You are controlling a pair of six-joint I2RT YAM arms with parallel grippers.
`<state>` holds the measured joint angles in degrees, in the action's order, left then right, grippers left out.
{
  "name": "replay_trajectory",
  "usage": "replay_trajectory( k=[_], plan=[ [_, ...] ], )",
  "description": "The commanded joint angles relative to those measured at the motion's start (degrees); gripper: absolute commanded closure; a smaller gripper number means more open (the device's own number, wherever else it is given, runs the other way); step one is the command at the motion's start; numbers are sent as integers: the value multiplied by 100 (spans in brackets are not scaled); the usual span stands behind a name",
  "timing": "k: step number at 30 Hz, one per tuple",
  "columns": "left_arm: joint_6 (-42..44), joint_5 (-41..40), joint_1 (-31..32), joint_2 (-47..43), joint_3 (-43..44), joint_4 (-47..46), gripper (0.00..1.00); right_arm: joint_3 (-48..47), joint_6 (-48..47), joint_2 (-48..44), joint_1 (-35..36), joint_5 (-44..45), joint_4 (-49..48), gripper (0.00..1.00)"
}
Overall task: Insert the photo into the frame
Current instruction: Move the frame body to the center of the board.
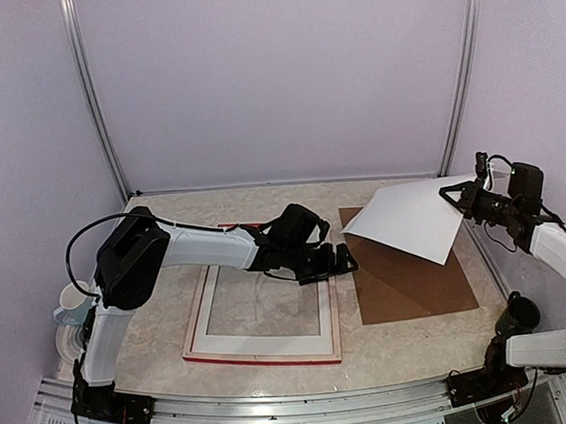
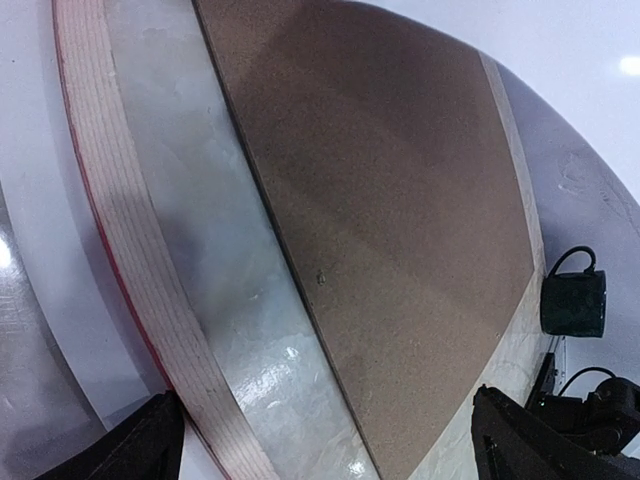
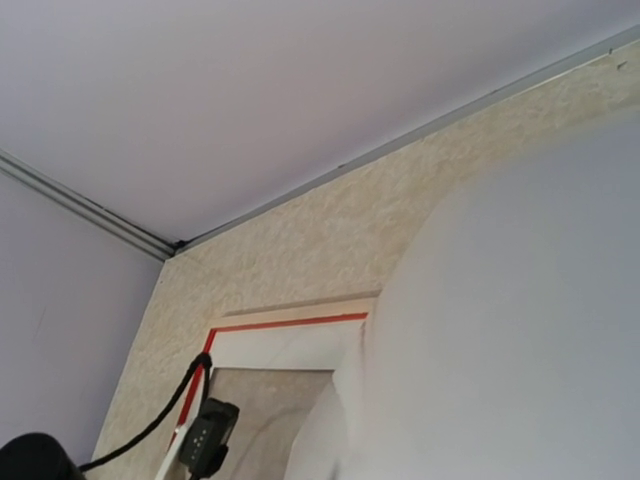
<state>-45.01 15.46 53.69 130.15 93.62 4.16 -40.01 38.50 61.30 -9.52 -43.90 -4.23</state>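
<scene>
The frame (image 1: 262,346) lies flat left of the table's middle, pale wood back up with red edges. It also shows in the right wrist view (image 3: 285,325). In the left wrist view its right rail (image 2: 120,230) runs down the picture. My left gripper (image 1: 343,259) hovers open over that rail's middle; its fingertips (image 2: 140,450) stand wide apart around nothing. My right gripper (image 1: 458,195) is shut on the right edge of the photo (image 1: 408,219), held tilted in the air, white side up. The photo (image 3: 520,330) hides the right fingers in the wrist view.
The brown hardboard backing panel (image 1: 412,281) lies right of the frame, partly under the lifted photo, and fills the left wrist view (image 2: 400,200). A black mug (image 1: 520,313) stands near the right arm's base. A pale cup (image 1: 72,302) sits at the left edge.
</scene>
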Motion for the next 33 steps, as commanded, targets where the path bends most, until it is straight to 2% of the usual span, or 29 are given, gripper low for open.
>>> replay_trajectory(
  k=[1,10,16,19,27,33],
  plan=[
    [30,57,-4,-412,-334,-333,1,-264,42,72,-57,75,-242,93],
    [217,-272,-500,-1968,-1445,-495,1,-435,207,208,39,-87,-481,93],
    [376,-526,-1122,-3149,-2430,-285,1,-580,323,269,517,-26,-594,92],
    [449,-635,-1456,-3571,-2959,-184,1,-689,343,375,915,158,-626,92],
    [703,-900,-2352,-4631,-3799,326,1,-1240,421,1168,2776,667,-938,92],
    [366,-800,-3036,-5397,-4762,-3,1,-1789,519,2020,3772,927,-1251,92]
  ],
)
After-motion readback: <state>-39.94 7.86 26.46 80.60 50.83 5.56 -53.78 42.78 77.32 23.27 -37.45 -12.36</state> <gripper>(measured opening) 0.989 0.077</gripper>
